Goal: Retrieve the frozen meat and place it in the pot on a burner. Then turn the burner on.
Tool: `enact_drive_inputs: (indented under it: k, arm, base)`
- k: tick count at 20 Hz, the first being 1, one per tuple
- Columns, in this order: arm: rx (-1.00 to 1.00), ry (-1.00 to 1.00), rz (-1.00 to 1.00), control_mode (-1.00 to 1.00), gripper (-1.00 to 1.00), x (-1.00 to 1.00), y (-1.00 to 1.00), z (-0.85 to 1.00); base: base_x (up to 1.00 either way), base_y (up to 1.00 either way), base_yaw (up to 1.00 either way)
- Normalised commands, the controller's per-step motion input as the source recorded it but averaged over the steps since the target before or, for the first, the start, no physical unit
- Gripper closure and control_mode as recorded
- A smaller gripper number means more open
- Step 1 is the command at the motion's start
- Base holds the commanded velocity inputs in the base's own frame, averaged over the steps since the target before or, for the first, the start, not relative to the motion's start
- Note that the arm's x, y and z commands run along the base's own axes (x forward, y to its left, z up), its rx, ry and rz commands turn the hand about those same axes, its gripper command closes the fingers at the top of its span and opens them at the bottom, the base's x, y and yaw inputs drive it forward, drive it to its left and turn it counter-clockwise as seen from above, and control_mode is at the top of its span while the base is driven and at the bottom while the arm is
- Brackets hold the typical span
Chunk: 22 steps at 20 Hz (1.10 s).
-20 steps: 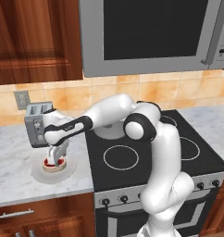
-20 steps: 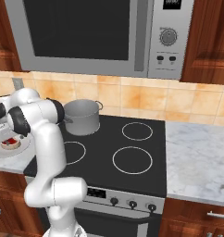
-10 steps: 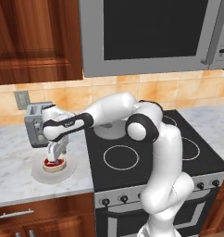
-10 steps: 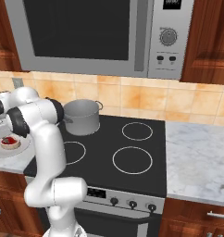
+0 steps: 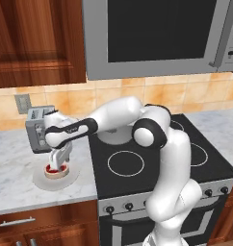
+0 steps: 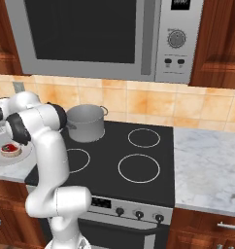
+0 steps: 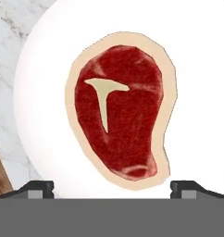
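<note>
Lower now, the gripper point(image 5: 56, 164) hangs right over the frozen meat point(image 7: 117, 110), jaws wide apart, ready to grab it off the plate point(image 7: 44, 83).

Arm point(image 5: 171, 158) is showing glossy white, rounded shell segs w/ dark grey/black bands at joints. Thick bulbous base seg, slimmer forearm w/ black stripe. Jaws are appearing as two small dark tips w/ grey insets.
</note>
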Motion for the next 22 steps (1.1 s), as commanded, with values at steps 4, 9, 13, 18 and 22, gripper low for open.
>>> enact_drive_inputs:
  k: [4,9,13,18,22]
  arm:
    - [0.0,0.0,0.0,-1.0,-1.0,-0.05,-0.05,-0.22]
    - [0.0,0.0,0.0,-1.0,-1.0,0.0,-0.04,-0.19]
    - [0.0,0.0,0.0,-1.0,-1.0,0.0,-0.01,-0.16]
    - [0.0,-0.04,0.0,-1.0,-1.0,0.0,0.0,-0.22]
    - [0.0,-0.16,0.0,-1.0,-1.0,0.0,0.0,-0.08]
  base:
    - [0.0,0.0,0.0]
    - [0.0,0.0,0.0]
    - [0.0,0.0,0.0]
    - [0.0,0.0,0.0]
    - [0.0,0.0,0.0]
